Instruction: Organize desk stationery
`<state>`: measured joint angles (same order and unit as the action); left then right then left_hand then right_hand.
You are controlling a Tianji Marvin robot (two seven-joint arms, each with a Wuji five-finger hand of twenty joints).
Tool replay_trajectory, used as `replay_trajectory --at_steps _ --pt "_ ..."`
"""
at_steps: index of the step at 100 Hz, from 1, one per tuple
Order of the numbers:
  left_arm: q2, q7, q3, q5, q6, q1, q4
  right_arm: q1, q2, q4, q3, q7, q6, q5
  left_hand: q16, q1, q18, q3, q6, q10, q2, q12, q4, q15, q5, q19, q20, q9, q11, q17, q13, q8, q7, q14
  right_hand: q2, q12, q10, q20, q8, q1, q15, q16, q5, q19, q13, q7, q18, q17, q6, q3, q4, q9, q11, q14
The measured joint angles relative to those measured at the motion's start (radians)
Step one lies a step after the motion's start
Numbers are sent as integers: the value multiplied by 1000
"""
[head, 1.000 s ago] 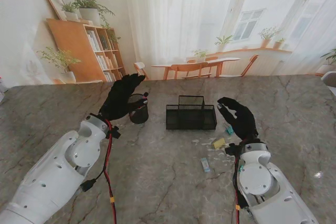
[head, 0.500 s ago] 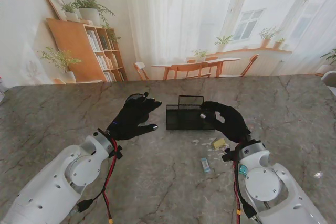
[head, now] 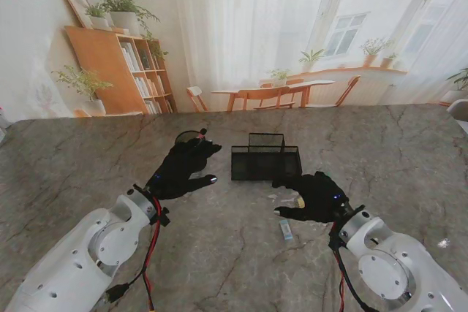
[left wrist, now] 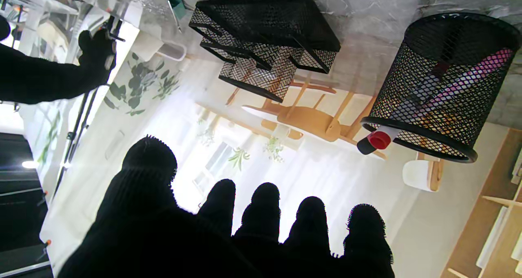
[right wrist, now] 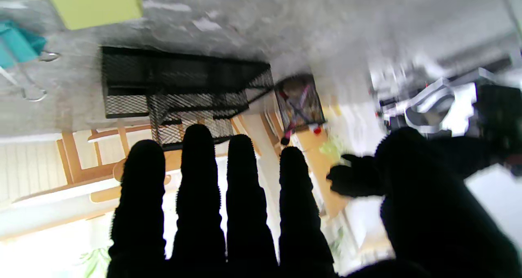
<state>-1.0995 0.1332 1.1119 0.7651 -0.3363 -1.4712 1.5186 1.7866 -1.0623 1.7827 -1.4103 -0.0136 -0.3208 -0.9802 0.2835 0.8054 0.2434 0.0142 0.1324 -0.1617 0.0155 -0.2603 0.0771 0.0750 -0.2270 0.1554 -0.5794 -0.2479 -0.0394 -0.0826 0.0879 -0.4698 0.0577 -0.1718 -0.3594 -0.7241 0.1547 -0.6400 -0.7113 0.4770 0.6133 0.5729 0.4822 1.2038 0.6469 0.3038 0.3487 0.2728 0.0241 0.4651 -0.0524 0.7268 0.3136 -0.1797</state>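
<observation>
Stand view: left hand [head: 183,168] hovers over the marble counter [head: 219,253], palm down, fingers spread and holding nothing; it sits in front of the round mesh pen cup [head: 191,137], hiding most of it. Left wrist view shows the pen cup [left wrist: 442,84] upright on the counter, with a pink-barrelled pen [left wrist: 461,82] leaning inside and a red-capped marker [left wrist: 377,141] poking past the rim. The black mesh desk organizer [head: 265,158] stands at mid-counter, between the two hands; contents cannot be made out. Right hand [head: 313,196] is low over the counter, just nearer to me than the organizer's right end, palm down, fingers extended and apart, nothing gripped in the right wrist view. A yellow sticky-note pad [head: 300,201] peeks out at the fingers of that hand; contact cannot be told. Right wrist view shows the pad [right wrist: 91,5] lying flat beside a teal binder clip [right wrist: 18,45], both loose on the counter near the organizer. A small pale-blue eraser-like item [head: 286,230] lies nearer to me than the right hand, apart from it.
</observation>
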Motion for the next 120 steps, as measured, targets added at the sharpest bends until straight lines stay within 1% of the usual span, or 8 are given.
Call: replay_trajectory --at_steps 16,23,29,40,50,76,98,120 --pt "1 0 12 2 -10 -16 13 12 16 17 33 15 29 -75 1 1 0 -1 -1 0 10 0 0 6 -11 0 -10 -2 0 0 23 -4 8 -1 -11 -130 20 0 -30 1 189 44 -15 91 0 -2 -2 42 27 4 0 -19 132 0" --pt "1 3 19 0 -14 -23 18 15 22 29 46 23 38 -197 1 1 0 -1 -1 0 10 0 0 6 -11 0 -12 -12 -1 0 23 -4 9 -1 -11 -153 36 10 -40 2 227 45 -25 116 23 2 -2 59 29 4 0 -21 179 -3" --pt "1 6 22 -4 -16 -28 22 16 27 35 55 25 44 -273 1 1 0 -1 -1 0 10 0 0 6 -11 0 -13 -12 -1 -1 24 -4 9 -1 -15 -154 55 27 -53 14 245 45 -38 134 24 -6 3 71 29 8 0 -20 205 -19" --pt "1 10 27 -11 -26 -34 26 15 41 38 91 30 90 -318 1 1 1 -1 -8 0 10 0 0 6 -28 0 -14 -12 -1 -1 25 -4 12 -1 -13 -103 89 48 -69 32 240 8 -62 165 24 -1 20 71 29 8 0 -21 206 -56" --pt "0 13 30 -19 -29 -37 26 15 46 48 110 90 122 -383 1 22 1 0 -9 0 10 0 0 6 -28 0 -24 -12 -1 -1 25 -4 12 -1 -12 -57 114 48 -86 42 220 -14 -73 173 24 4 28 71 30 6 0 -21 179 -87" --pt "-3 18 33 -36 -30 -38 26 -1 53 41 195 219 292 -423 1 22 1 0 -9 0 10 0 0 6 -28 0 -25 -13 -1 -1 35 -4 12 -1 -11 66 161 49 -193 98 164 -56 -182 197 39 30 51 83 84 -1 0 -20 77 -141" --pt "-4 17 30 -46 -30 -32 23 -42 53 -20 243 216 312 -417 1 22 1 0 -9 0 10 -2 0 6 -38 0 -37 -22 -1 -1 35 -4 13 -1 -10 86 153 49 -267 122 163 -58 -227 214 96 49 57 134 107 -1 0 40 75 -141" --pt "-5 15 29 -48 -29 -30 22 -96 54 -74 290 198 336 -377 1 22 2 0 -9 0 10 -6 0 5 -38 0 -37 -22 -1 -1 35 -4 13 -1 -25 84 156 49 -323 160 180 -88 -197 230 185 81 55 227 118 2 0 104 233 -123"
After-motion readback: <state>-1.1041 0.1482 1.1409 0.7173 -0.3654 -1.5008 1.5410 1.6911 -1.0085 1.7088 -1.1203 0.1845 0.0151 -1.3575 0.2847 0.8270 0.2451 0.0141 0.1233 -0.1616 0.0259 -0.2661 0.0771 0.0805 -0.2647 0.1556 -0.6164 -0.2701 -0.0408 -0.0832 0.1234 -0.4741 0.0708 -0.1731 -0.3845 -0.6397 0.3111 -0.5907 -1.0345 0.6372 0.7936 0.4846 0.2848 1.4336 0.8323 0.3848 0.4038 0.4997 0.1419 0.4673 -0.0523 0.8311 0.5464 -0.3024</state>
